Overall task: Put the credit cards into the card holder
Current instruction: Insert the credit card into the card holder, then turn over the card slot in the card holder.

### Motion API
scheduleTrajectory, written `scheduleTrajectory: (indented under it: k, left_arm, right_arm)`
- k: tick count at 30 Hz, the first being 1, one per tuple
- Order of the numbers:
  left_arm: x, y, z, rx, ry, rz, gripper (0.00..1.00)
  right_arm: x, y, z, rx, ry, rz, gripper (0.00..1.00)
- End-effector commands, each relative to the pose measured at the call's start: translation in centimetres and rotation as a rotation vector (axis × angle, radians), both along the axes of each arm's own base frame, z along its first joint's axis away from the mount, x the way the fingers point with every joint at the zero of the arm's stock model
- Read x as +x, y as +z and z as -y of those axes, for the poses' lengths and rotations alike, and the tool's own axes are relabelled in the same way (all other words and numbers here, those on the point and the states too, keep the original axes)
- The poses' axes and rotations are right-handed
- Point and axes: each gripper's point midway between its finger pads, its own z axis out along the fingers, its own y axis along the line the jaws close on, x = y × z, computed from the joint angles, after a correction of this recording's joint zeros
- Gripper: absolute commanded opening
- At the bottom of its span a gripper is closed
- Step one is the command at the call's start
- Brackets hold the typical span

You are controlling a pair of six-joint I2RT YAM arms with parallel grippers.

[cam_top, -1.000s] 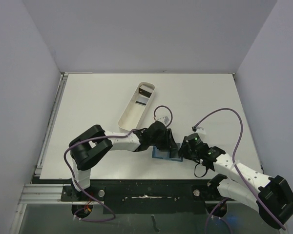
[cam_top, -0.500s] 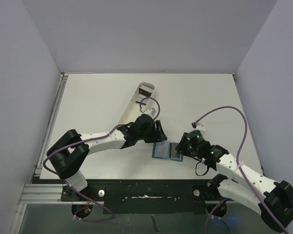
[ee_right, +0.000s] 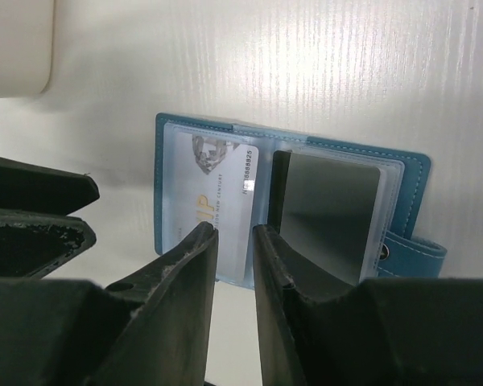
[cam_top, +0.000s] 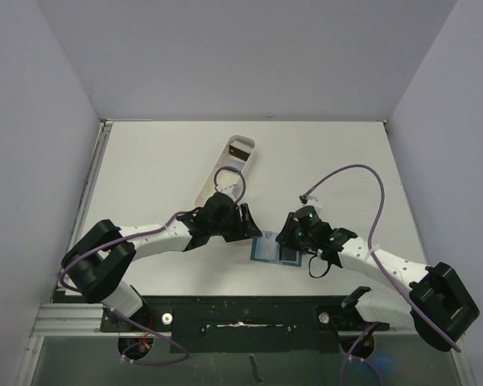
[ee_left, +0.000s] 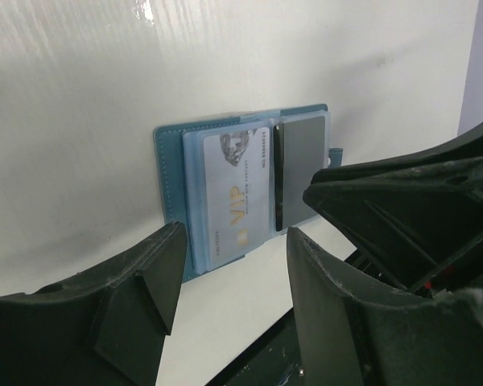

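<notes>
Teal card holder point(ee_right: 414, 193) lies open flat, pale VIP card point(ee_right: 221, 181) and grey card point(ee_right: 330, 209) in its pockets.

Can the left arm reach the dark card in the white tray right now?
Likely yes: left gripper is open, holding nothing, near the white tray; the dark card lies uncovered at its far end.

Top overhead, far; wrist cameras close, sharing card holder point(ee_right: 264, 153).

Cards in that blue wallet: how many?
2: a pale VIP card in the left pocket of the wallet, a dark grey card in its right pocket. Others may hide behind them.
</notes>
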Motion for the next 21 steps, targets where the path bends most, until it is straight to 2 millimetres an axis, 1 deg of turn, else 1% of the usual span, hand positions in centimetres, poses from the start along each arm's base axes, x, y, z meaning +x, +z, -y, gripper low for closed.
scheduleTrajectory:
  k: [1,8,12,14,18,21]
  left_arm:
    - [0.6,2.3,1.5,-0.125,-0.014,0.037,0.51]
    - [0.5,1.8,2.2,-0.168,-0.023,0.019,0.51]
    - [0.6,1.1,2.3,-0.157,-0.020,0.009,0.51]
    - [0.6,0.7,2.3,-0.150,-0.020,0.003,0.51]
    - [0.6,0.2,2.4,-0.145,-0.021,-0.004,0.51]
    - [0.7,0.4,2.8,-0.163,-0.026,-0.002,0.51]
  right_arm:
    - [1.6,1.3,-1.7,0.044,0.013,0.058,0.25]
    - [1.3,-1.2,-1.8,0.015,0.027,0.014,0.22]
    - [0.4,-3.1,-1.0,-0.021,0.017,-0.039,0.16]
    - [0.0,-3.8,-0.7,-0.034,0.015,-0.059,0.15]
    - [-0.6,-4.7,-0.2,-0.048,0.007,-0.078,0.13]
    - [-0.8,-4.8,0.0,-0.047,0.002,-0.079,0.13]
